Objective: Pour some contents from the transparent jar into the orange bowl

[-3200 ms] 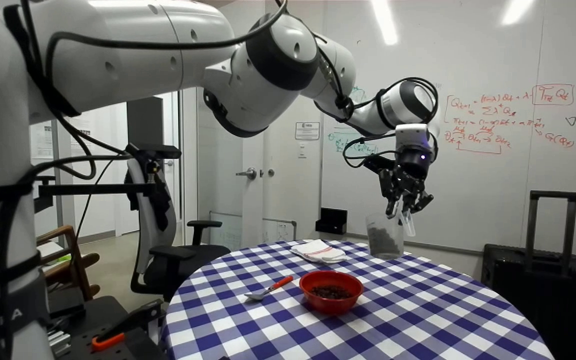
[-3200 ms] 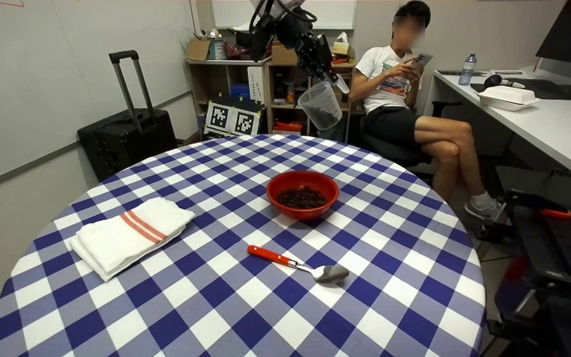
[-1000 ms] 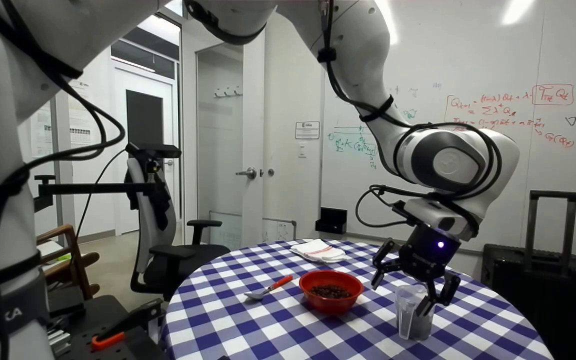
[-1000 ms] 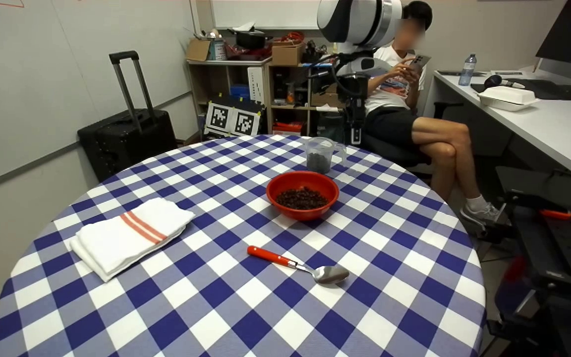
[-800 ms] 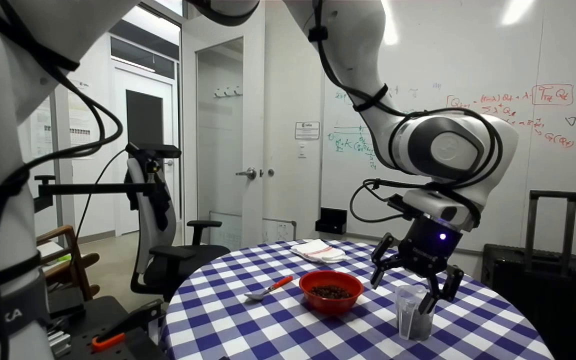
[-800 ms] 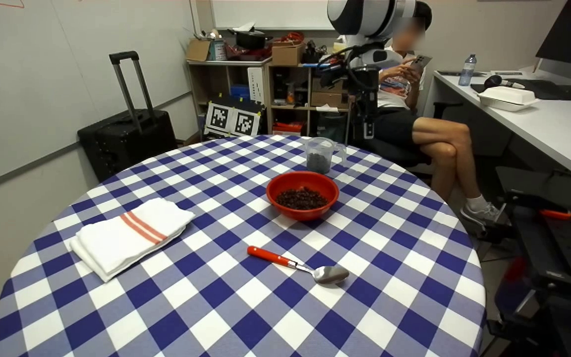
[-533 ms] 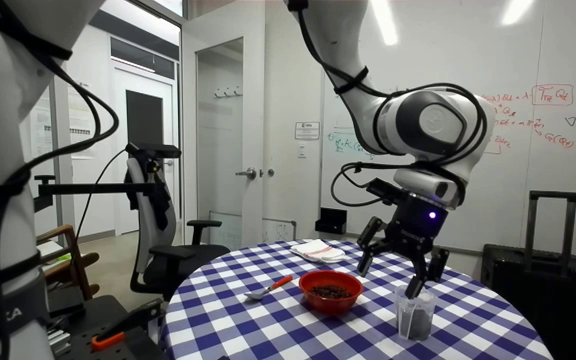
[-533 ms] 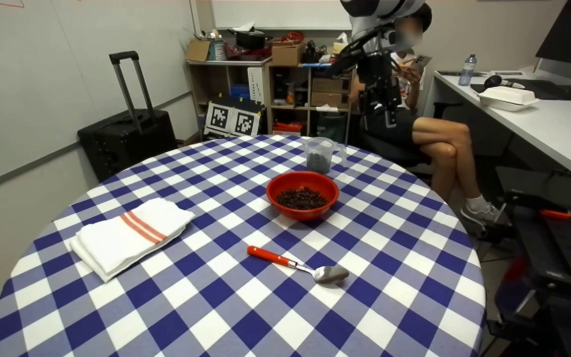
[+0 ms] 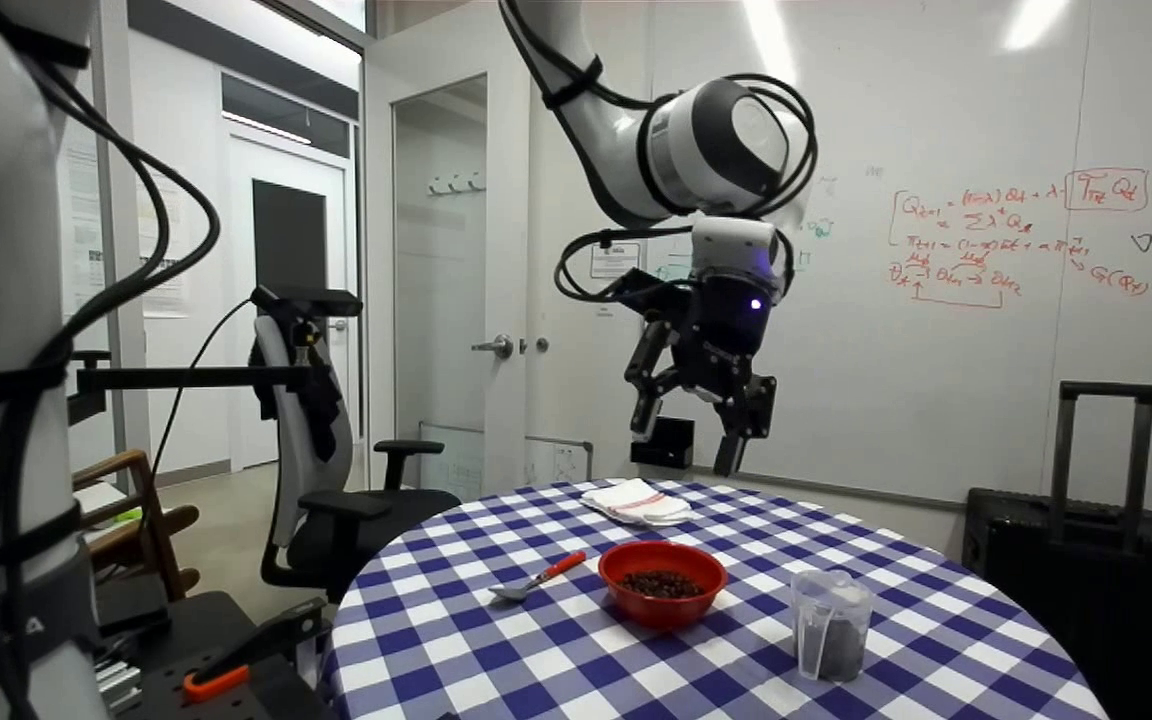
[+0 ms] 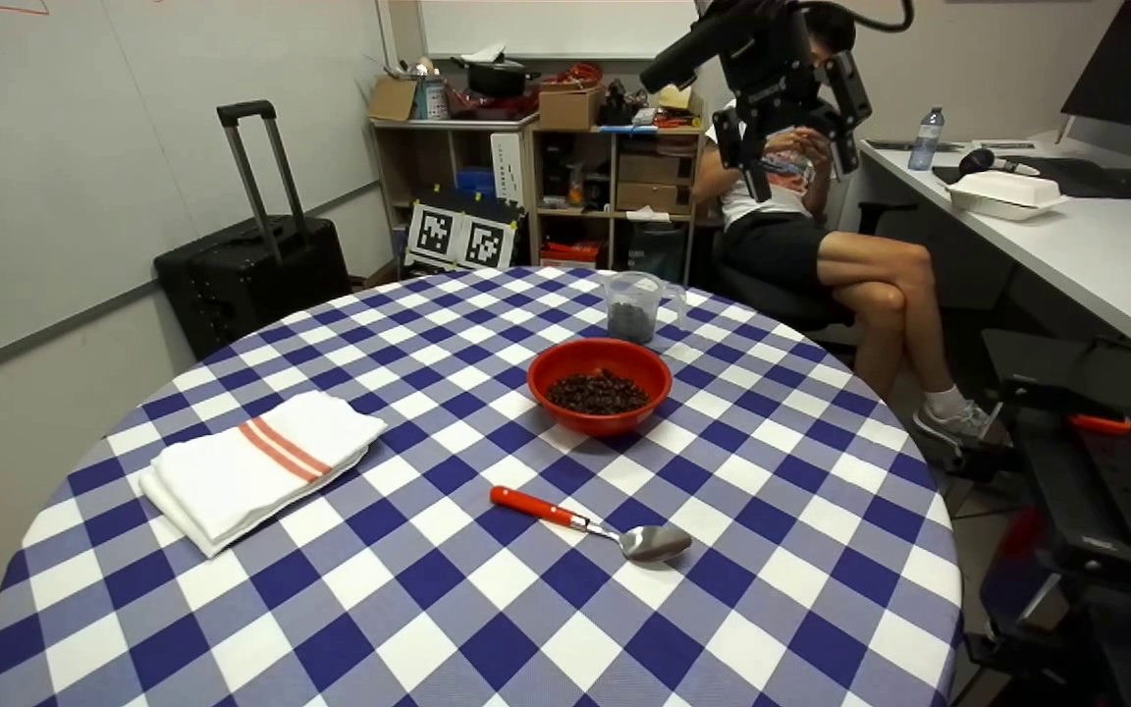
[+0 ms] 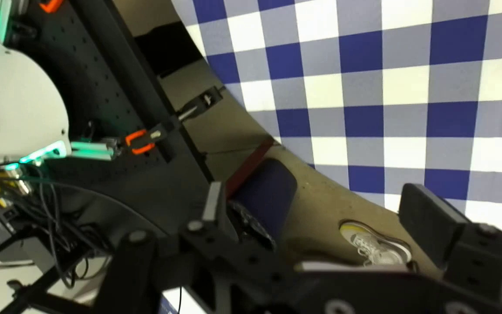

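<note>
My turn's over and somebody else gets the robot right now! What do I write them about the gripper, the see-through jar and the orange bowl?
Gripper: open, holding nothing, up in the air, apart from jar and bowl.
Transparent jar: upright on the checked cloth, apart from the bowl, with dark contents in it.
Orange bowl: on the cloth, dark bits inside.
Done: the pour, it seems; the jar is set down.
Left: probably nothing more to pour.
</note>
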